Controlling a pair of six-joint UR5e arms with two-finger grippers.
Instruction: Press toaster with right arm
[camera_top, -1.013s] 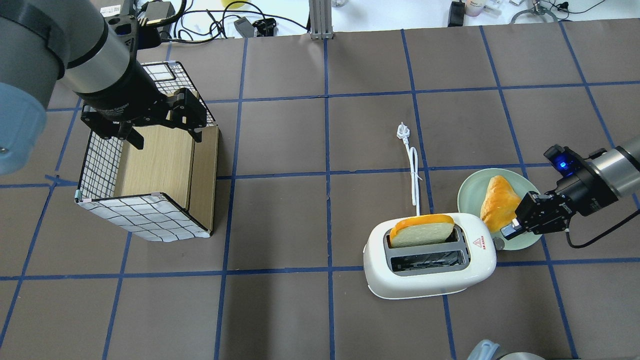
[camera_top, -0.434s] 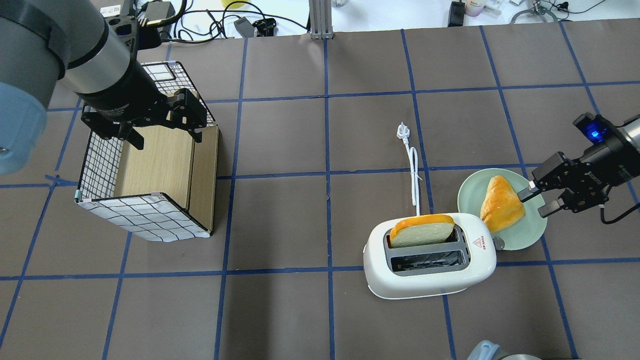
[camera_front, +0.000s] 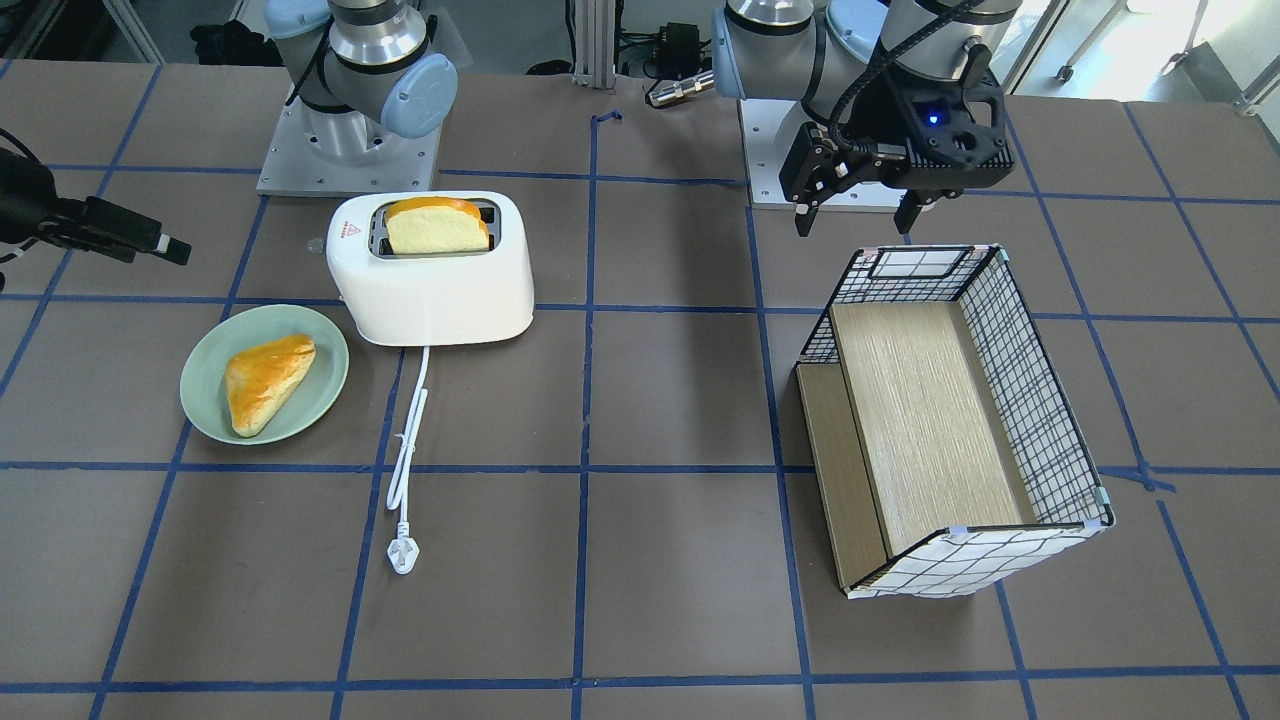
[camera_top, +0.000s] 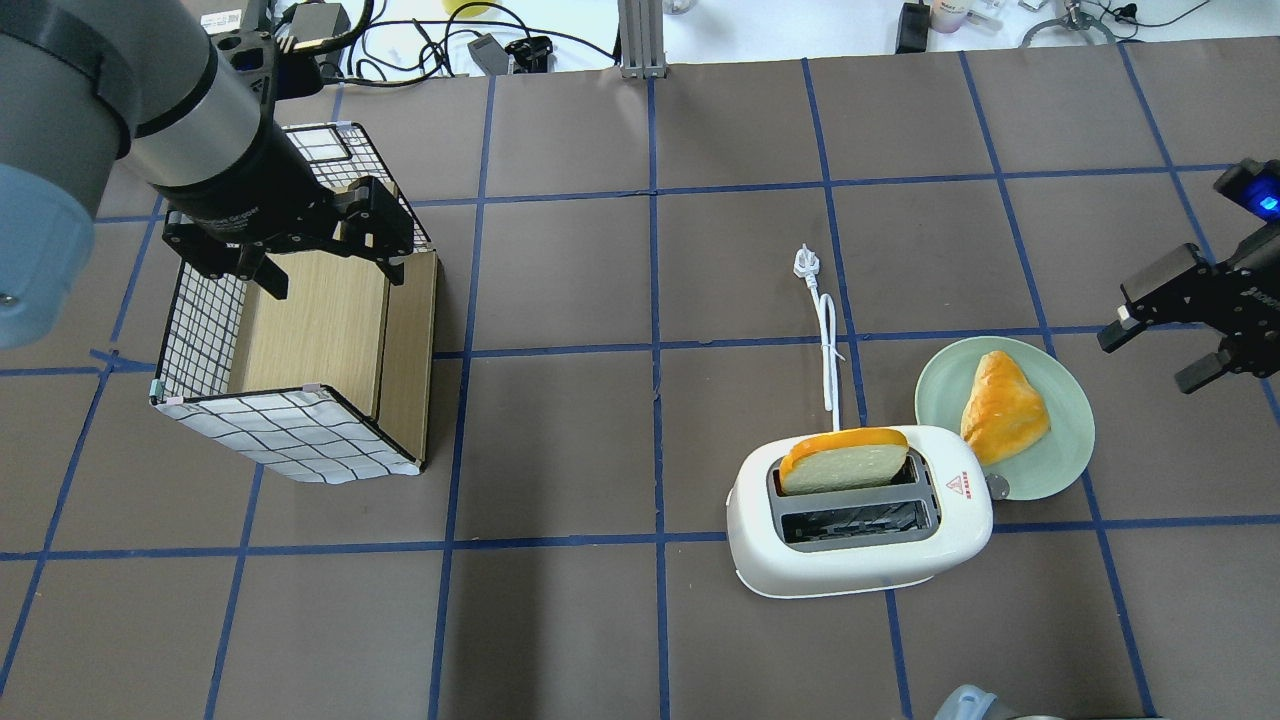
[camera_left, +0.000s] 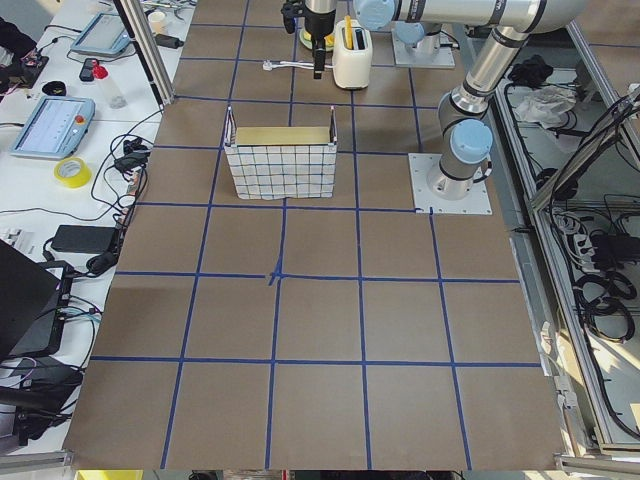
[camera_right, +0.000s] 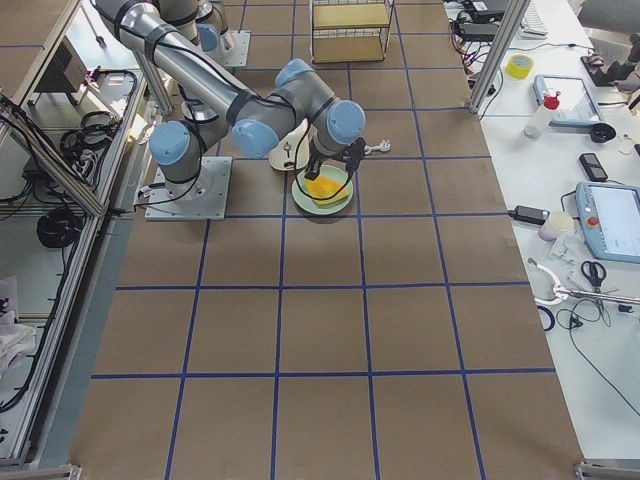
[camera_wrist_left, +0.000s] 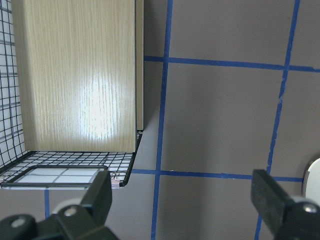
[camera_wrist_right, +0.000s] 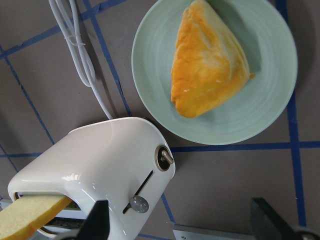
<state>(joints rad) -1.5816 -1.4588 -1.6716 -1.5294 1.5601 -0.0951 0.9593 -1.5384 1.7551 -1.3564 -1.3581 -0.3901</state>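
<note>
On plate (camera_top: 1066, 442), pastry (camera_top: 1003, 408), bread (camera_top: 845, 468) in toaster (camera_top: 860, 566)

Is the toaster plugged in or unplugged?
Unplugged. The cord of the toaster ends in a plug that lies loose on the table.

Brown table (camera_top: 560, 620) gridded with blue tape, four things lying on it.
A green plate (camera_top: 1070, 440) sits near the right pincer (camera_top: 1150, 360), a little to that pincer's left. The toaster (camera_top: 860, 560) stands just beside the plate, on the side away from that pincer. Its white cord (camera_top: 828, 350) trails over the table, well left of the right pincer, and ends in a plug (camera_top: 805, 263). A wire basket (camera_top: 290, 430) lies below the left pincer (camera_top: 335, 278).
</note>
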